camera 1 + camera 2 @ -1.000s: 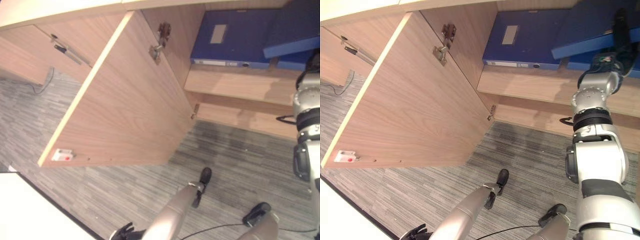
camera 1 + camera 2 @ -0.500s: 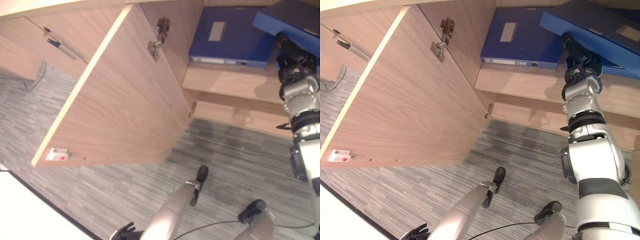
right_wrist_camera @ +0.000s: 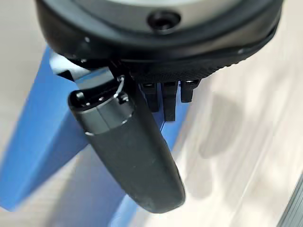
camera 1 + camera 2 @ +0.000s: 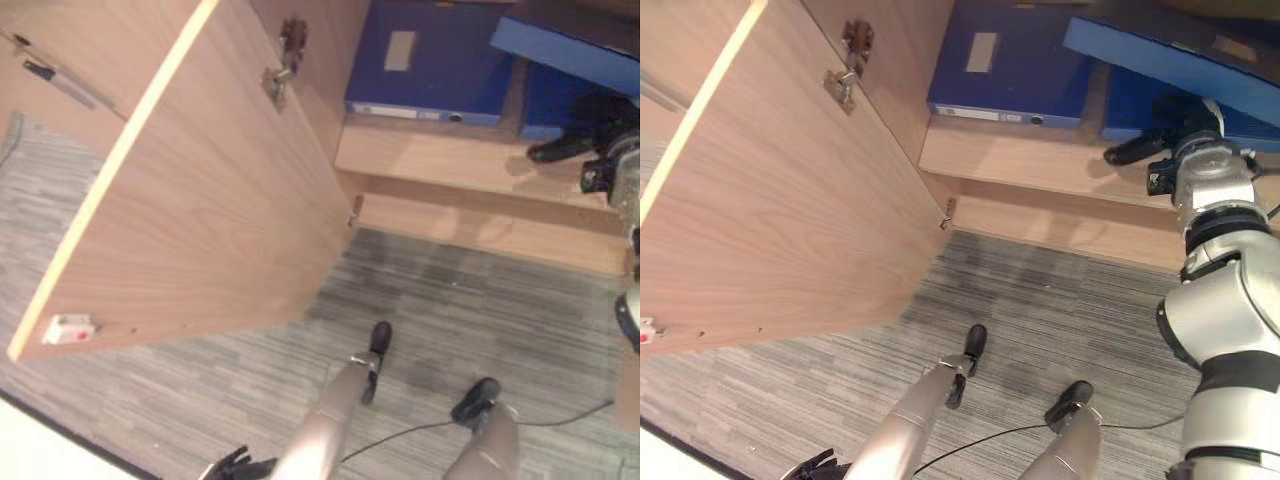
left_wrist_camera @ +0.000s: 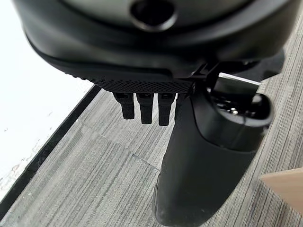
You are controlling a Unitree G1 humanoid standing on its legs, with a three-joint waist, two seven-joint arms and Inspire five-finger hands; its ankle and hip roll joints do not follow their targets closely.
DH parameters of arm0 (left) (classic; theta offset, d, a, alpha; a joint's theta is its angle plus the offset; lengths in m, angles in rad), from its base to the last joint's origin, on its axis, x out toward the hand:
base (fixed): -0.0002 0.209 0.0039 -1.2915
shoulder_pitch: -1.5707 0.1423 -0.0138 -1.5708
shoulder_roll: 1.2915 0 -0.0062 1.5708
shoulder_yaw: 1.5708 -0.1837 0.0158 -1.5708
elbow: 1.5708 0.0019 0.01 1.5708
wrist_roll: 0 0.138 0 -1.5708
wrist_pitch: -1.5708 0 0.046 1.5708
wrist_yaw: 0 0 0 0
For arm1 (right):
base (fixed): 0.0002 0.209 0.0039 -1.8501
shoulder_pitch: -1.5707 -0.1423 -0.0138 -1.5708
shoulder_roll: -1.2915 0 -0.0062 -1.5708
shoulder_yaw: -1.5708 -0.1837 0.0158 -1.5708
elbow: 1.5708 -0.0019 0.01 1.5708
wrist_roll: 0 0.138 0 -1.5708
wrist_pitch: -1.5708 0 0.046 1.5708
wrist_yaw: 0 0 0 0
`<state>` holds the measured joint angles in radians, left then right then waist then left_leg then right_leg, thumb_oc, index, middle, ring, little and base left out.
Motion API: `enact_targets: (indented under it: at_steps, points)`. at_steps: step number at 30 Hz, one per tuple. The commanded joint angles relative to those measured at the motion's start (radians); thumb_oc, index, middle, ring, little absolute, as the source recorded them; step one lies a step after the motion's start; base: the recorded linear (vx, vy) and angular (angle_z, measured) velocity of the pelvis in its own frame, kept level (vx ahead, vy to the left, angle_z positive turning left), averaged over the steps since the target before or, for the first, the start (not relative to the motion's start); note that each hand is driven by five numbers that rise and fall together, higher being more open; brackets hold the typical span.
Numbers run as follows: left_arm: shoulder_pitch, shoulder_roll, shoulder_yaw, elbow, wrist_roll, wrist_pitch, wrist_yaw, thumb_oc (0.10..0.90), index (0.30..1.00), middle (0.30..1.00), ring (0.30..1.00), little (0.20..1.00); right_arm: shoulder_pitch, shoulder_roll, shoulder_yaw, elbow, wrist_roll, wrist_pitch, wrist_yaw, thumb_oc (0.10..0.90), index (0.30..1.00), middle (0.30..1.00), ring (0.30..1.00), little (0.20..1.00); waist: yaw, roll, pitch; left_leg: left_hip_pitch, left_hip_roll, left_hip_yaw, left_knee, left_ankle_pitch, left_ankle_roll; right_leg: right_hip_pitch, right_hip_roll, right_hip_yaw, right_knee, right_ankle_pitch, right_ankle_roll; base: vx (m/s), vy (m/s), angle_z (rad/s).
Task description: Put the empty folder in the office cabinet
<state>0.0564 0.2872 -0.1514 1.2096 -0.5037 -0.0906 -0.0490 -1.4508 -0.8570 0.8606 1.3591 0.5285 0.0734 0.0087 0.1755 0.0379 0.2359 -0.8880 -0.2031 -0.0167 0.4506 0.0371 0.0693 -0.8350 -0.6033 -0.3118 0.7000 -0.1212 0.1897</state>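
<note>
Right robot hand (image 4: 1160, 140) fingers straight beneath tilted blue folder (image 4: 1170, 60), left robot hand (image 5: 156, 94) relaxed.

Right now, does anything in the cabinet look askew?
Yes. One blue folder sits tilted, propped across another instead of lying flat like the folder beside it. The right hand is just below it on the shelf.

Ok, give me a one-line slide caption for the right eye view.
Right hand at the open office cabinet's shelf, beneath a tilted blue folder beside a flat one.

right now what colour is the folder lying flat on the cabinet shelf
Dark blue, with a pale label on its cover; the folder shows best in the right eye view.
</note>
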Motion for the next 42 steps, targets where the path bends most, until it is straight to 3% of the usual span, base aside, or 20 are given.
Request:
enact_targets:
  at_steps: [1,4,14,17,21,25,29,30,34,42]
  points:
    - [0.066,0.092,0.061,0.152,0.017,0.006,0.017,0.8,0.9,0.9,0.9,0.9,-0.209,-0.112,0.095,-0.097,-0.279,-0.058,-0.016,0.8,0.9,0.9,0.9,0.9,0.034,0.011,-0.019,0.117,-0.016,0.01,-0.103,-0.149,-0.018,-0.048,0.009,-0.02,0.107,0.058,0.027,-0.01,0.018,-0.12]
    - [0.07,0.076,0.07,0.157,0.011,0.001,0.011,0.8,0.9,0.9,0.9,0.9,-0.251,-0.123,0.156,-0.155,-0.355,-0.065,-0.026,0.8,0.9,0.9,0.9,0.9,0.017,0.005,-0.016,0.124,-0.013,0.014,-0.118,-0.146,-0.017,-0.051,0.013,-0.013,0.099,0.071,0.03,-0.01,0.024,-0.15]
    - [0.072,0.055,0.063,0.166,-0.008,-0.005,-0.005,0.8,0.9,0.9,0.9,0.9,-0.27,-0.095,0.227,-0.213,-0.375,-0.074,0.037,0.8,0.9,0.9,0.9,0.9,-0.001,-0.001,-0.011,0.137,-0.005,0.02,-0.145,-0.136,-0.015,-0.053,0.013,-0.011,0.089,0.1,0.032,0.0,0.006,-0.06]
    - [0.072,0.051,0.061,0.168,-0.006,-0.003,-0.011,0.8,0.9,0.9,0.9,0.9,-0.262,-0.098,0.233,-0.245,-0.356,-0.082,0.053,0.8,0.9,0.9,0.9,0.9,-0.002,-0.003,-0.008,0.139,-0.004,0.019,-0.149,-0.134,-0.015,-0.055,0.014,-0.009,0.087,0.103,0.032,0.0,0.0,0.0]
    - [0.077,0.054,0.078,0.174,-0.011,-0.003,-0.023,0.8,0.9,0.9,0.9,0.9,-0.212,-0.12,0.236,-0.408,-0.197,-0.104,0.134,0.8,0.9,0.9,0.9,0.9,-0.001,-0.009,0.0,0.145,0.0,0.021,-0.152,-0.131,-0.017,-0.055,0.017,-0.007,0.085,0.114,0.034,0.0,-0.004,-0.03]
    - [0.075,0.049,0.092,0.158,-0.027,-0.01,-0.036,0.8,0.9,0.9,0.9,0.9,-0.196,-0.145,0.314,-0.495,-0.203,-0.1,0.203,0.8,0.9,0.9,0.9,0.9,0.002,-0.014,0.006,0.148,0.002,0.02,-0.152,-0.131,-0.02,-0.053,0.01,-0.01,0.087,0.122,0.037,0.0,-0.007,-0.04]
    - [0.073,0.048,0.092,0.155,-0.031,-0.011,-0.038,0.8,0.9,0.9,0.9,0.9,-0.19,-0.148,0.331,-0.479,-0.221,-0.095,0.223,0.8,0.9,0.9,0.9,0.9,0.005,-0.015,0.009,0.15,0.003,0.019,-0.155,-0.13,-0.02,-0.052,0.009,-0.01,0.085,0.124,0.037,0.0,0.0,0.0]
    - [0.069,0.049,0.086,0.15,-0.028,-0.01,-0.041,0.8,0.9,0.9,0.9,0.9,-0.192,-0.154,0.368,-0.399,-0.341,-0.082,0.227,0.8,0.9,0.9,0.9,0.9,0.009,-0.017,0.01,0.153,0.002,0.015,-0.161,-0.127,-0.021,-0.049,0.006,-0.016,0.082,0.128,0.039,0.0,0.0,0.0]
    - [0.059,0.048,0.074,0.156,-0.026,-0.003,-0.036,0.8,0.9,0.9,0.9,0.9,-0.194,-0.134,0.356,-0.271,-0.506,-0.071,0.191,0.8,0.9,0.9,0.9,0.9,0.009,-0.02,0.014,0.155,-0.001,0.016,-0.164,-0.126,-0.016,-0.051,0.011,-0.007,0.077,0.131,0.038,0.0,0.003,0.04]
    - [0.051,0.049,0.065,0.155,-0.025,0.005,-0.033,0.8,0.9,0.9,0.9,0.9,-0.174,-0.103,0.278,-0.217,-0.536,-0.059,0.153,0.8,0.9,0.9,0.9,0.9,0.006,-0.019,0.018,0.156,-0.005,0.02,-0.164,-0.127,-0.009,-0.06,0.011,0.0,0.08,0.14,0.038,0.0,0.004,-0.04]
